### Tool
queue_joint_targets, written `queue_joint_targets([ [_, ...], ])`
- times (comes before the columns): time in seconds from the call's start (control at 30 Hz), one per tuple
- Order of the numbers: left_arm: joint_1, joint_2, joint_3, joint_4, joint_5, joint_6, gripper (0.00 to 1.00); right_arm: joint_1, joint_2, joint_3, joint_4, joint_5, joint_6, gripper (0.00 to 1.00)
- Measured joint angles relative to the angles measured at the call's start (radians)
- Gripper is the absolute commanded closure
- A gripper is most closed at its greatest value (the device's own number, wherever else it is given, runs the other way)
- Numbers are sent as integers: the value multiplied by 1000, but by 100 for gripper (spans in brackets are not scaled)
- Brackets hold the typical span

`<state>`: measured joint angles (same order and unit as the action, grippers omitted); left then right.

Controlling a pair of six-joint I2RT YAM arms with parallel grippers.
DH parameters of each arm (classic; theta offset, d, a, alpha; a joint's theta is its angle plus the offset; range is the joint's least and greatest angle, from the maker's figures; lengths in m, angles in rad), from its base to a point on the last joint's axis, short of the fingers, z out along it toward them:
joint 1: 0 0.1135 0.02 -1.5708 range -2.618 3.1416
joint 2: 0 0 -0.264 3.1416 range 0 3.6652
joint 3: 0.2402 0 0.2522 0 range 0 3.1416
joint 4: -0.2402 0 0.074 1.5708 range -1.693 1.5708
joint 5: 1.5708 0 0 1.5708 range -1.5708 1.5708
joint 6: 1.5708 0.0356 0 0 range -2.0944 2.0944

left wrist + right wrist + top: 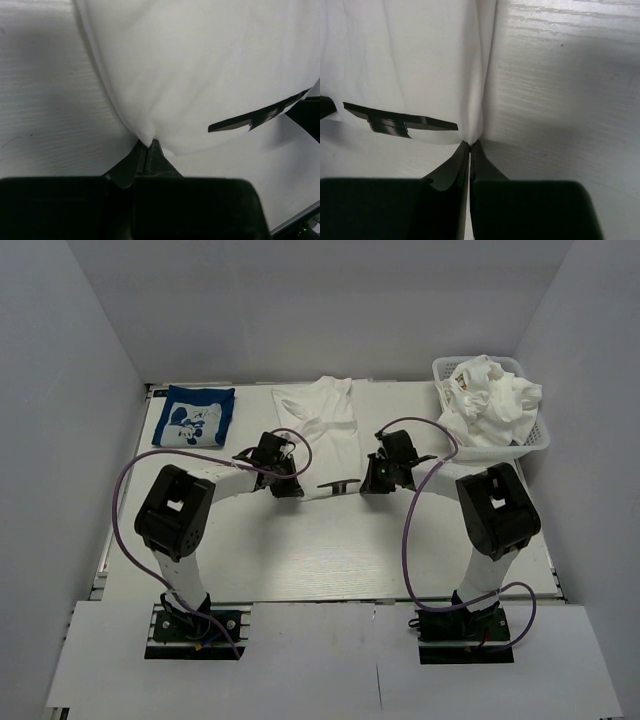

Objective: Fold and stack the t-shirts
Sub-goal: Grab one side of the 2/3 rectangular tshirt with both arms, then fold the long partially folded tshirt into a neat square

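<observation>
A white t-shirt [325,425] lies stretched along the middle of the table, its far end near the back wall. My left gripper [287,483] is shut on its near left corner, seen pinched in the left wrist view [148,143]. My right gripper [372,480] is shut on its near right corner, seen in the right wrist view [471,141]. The white cloth [200,70] fills the space ahead of the left fingers and hangs ahead in the right wrist view [405,65]. A folded navy t-shirt with a white cartoon print [195,416] lies at the back left.
A white laundry basket [536,441] with crumpled white cloth [490,400] stands at the back right. A flat black T-shaped mark [338,485] sits on the white t-shirt between the grippers. White walls close in the sides and back.
</observation>
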<state>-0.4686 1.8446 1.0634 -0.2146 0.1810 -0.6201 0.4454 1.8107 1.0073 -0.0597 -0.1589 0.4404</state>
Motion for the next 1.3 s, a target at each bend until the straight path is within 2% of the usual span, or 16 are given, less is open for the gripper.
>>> queue_joint_targets([
  [0.13, -2, -50, -54, -12, 16, 15, 100, 1, -59, -69, 23, -14, -2, 100],
  [0.27, -32, -151, -97, -77, 42, 40, 100, 15, -238, -188, -4, -32, -4, 100],
  [0.37, -64, -282, -147, -105, 87, 58, 100, 40, -414, -250, -40, -31, -8, 100],
  [0.6, -101, -608, -232, -140, 163, 74, 100, 84, -703, -280, -112, -39, -10, 100],
  [0.77, -102, -732, -230, -115, 169, 73, 100, 92, -814, -267, -124, -21, 2, 100],
  [0.97, -95, -673, -134, -150, 45, 58, 100, 92, -725, -157, -105, 11, 18, 100],
  [1.3, -66, -387, 157, -287, -305, -25, 100, 86, -309, 237, -104, 111, 11, 100],
])
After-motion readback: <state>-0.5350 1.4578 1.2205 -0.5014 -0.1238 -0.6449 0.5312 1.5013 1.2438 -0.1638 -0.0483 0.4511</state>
